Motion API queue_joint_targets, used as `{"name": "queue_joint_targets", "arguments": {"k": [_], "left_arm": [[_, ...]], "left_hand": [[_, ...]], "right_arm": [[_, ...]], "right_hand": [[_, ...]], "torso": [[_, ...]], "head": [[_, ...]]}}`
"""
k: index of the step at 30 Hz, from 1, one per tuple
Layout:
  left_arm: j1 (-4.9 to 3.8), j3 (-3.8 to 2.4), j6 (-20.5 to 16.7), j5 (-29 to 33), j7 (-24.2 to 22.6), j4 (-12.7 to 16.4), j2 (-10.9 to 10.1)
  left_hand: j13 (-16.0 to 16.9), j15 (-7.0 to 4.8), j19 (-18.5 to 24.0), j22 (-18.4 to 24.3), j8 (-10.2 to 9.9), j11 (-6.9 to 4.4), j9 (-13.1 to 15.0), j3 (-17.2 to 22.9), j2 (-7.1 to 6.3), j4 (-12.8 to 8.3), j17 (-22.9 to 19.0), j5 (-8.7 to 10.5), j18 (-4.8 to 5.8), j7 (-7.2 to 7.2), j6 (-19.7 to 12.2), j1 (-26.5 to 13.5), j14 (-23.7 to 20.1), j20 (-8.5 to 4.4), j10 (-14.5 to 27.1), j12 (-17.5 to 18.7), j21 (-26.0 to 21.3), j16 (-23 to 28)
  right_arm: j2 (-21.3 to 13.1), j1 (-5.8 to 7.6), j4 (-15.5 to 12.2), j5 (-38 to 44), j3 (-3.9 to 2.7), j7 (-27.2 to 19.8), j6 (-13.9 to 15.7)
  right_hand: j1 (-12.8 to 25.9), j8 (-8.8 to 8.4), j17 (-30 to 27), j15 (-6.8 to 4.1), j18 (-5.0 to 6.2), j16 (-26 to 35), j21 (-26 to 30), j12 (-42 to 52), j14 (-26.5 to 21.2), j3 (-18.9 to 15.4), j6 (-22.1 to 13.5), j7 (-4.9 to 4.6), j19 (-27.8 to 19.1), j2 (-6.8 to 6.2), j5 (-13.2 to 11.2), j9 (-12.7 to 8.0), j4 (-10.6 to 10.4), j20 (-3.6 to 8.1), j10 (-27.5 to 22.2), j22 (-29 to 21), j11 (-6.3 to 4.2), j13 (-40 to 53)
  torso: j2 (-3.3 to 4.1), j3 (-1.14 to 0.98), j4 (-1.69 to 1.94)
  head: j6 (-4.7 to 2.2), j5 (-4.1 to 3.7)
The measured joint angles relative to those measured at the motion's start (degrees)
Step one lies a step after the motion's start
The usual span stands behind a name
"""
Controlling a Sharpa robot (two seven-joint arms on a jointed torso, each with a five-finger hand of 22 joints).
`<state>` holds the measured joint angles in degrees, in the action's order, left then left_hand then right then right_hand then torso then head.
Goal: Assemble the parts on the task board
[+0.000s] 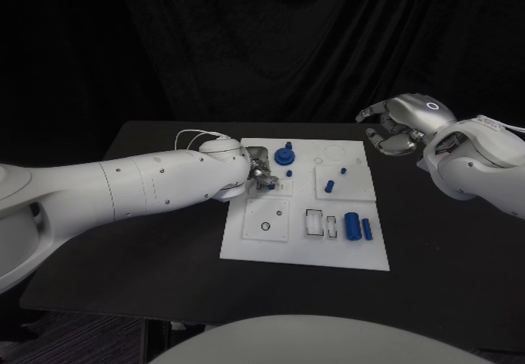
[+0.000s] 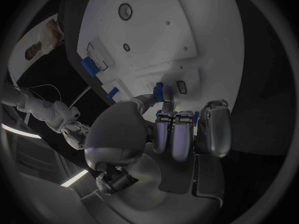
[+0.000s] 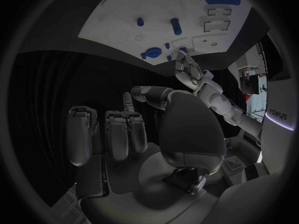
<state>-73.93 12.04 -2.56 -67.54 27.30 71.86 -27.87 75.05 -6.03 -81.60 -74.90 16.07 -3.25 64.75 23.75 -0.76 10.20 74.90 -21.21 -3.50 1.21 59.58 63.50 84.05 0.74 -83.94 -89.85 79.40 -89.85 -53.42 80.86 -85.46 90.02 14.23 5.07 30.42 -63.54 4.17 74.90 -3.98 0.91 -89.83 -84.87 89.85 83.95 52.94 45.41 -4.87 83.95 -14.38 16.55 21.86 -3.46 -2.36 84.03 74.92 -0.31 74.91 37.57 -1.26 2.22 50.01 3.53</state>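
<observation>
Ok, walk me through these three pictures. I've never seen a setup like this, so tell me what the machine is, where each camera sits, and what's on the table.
It is a two-armed robot with silver many-fingered hands. One picture looks down from its head; the two round ones come from cameras at its wrists. On the black table lies the white task board with small blue parts. The left hand is over the board and its fingers touch a blue part; a firm grip is hard to confirm. The right hand hovers beside the board's far corner, fingers curled, holding nothing.

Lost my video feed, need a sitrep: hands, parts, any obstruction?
Left hand on the task board, pinching a small blue part. Right hand off the board's far right corner, holding nothing. Nothing in the way.
</observation>
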Motion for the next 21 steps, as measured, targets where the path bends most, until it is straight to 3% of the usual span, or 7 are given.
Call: {"name": "queue_joint_targets", "arguments": {"k": [3, 7, 10, 16, 21], "left_arm": [[0.00, -0.03, 0.00, -0.02, -0.07, -0.03, -0.02], [0.26, 0.13, 0.06, -0.03, -0.22, -0.02, -0.03], [0.32, 0.14, 0.09, -0.03, -0.44, 0.00, -0.03], [0.32, 0.14, 0.13, -0.02, -0.88, -0.08, -0.07], [0.33, 0.14, 0.22, -0.02, -1.08, -0.25, -0.08]], "left_hand": [[0.00, 0.00, 0.14, 0.00, -0.79, 0.00, 0.04, -1.70, 0.21, 1.70, 0.00, 5.83, 0.00, -0.66, 0.47, -2.69, 0.00, 0.13, 0.00, 0.00, -0.32, 0.00], [0.00, 0.20, 0.20, 0.00, -1.94, 0.19, -0.61, -4.47, -0.01, 4.46, 0.00, 9.72, -0.01, 0.04, 0.61, -6.01, -0.20, 0.21, -0.20, 0.00, -0.32, 0.00], [0.00, 0.42, 0.20, 0.00, -2.85, 0.40, -1.15, -6.96, -0.05, 6.10, 0.01, 11.32, -0.01, 0.26, 0.83, -8.13, 0.00, 0.20, 0.01, 0.00, -0.53, 0.00], [0.00, 0.42, 0.20, 0.00, -3.59, 0.40, -1.43, -10.59, 1.14, 6.43, 0.05, 13.48, 0.00, 0.33, 1.34, -11.11, 0.00, 0.20, 0.02, 0.00, -0.76, 0.00], [0.00, 0.42, 0.20, 0.00, -3.59, 0.40, -1.43, -10.77, 1.11, 6.47, 0.04, 13.52, -0.01, 0.33, 1.34, -11.22, 0.00, 0.20, 0.02, 0.00, -0.76, 0.00]], "right_arm": [[0.02, 0.00, 0.01, 0.00, 0.00, 0.03, -0.04], [0.03, 0.00, 0.05, 0.00, 0.00, 0.07, -0.11], [0.03, 0.00, 0.06, 0.00, 0.00, 0.10, -0.17], [0.03, 0.00, 0.08, 0.00, 0.00, 0.15, -0.29], [0.03, 0.00, 0.11, 0.00, 0.00, 0.19, -0.39]], "right_hand": [[0.00, 0.00, 0.00, 0.00, 0.00, 0.00, 0.00, 0.00, 0.00, 0.00, 0.00, 0.00, 0.00, 0.00, 0.00, 0.00, 0.00, 0.00, 0.00, 0.00, 0.00, 0.00], [0.00, 0.00, 0.00, 0.00, -0.01, 0.00, 0.23, 0.00, 0.00, 0.00, 0.00, 0.00, 0.00, 0.00, 0.00, 0.00, 0.00, 0.00, 0.00, 0.00, 0.00, 0.00], [0.00, 0.00, 0.00, 0.00, 0.00, 0.00, 0.23, 0.00, 0.00, 0.16, 0.00, 0.00, 0.00, 0.00, 0.00, 0.00, 0.16, 0.00, 0.00, 0.00, 0.00, 0.00], [0.00, 0.00, 0.00, 0.00, 0.00, 0.00, 0.23, 0.00, 0.00, 0.40, 0.00, 0.00, 0.00, 0.00, 0.00, 0.00, 0.59, 0.00, 0.00, -0.01, 0.00, 0.00], [0.00, 0.00, 0.00, 0.00, 0.00, 0.00, 0.23, 0.00, 0.00, 0.40, 0.00, 0.00, 0.00, 0.00, 0.00, 0.01, 0.71, 0.00, 0.00, -0.01, 0.00, 0.00]], "torso": [[0.00, 0.00, 0.00], [0.01, 0.00, -0.01], [0.01, 0.00, 0.00], [0.01, 0.02, 0.04], [0.01, 0.04, 0.05]], "head": [[0.00, -0.05], [0.00, 0.02], [0.00, 0.03], [0.00, 0.02], [0.00, -0.01]]}}
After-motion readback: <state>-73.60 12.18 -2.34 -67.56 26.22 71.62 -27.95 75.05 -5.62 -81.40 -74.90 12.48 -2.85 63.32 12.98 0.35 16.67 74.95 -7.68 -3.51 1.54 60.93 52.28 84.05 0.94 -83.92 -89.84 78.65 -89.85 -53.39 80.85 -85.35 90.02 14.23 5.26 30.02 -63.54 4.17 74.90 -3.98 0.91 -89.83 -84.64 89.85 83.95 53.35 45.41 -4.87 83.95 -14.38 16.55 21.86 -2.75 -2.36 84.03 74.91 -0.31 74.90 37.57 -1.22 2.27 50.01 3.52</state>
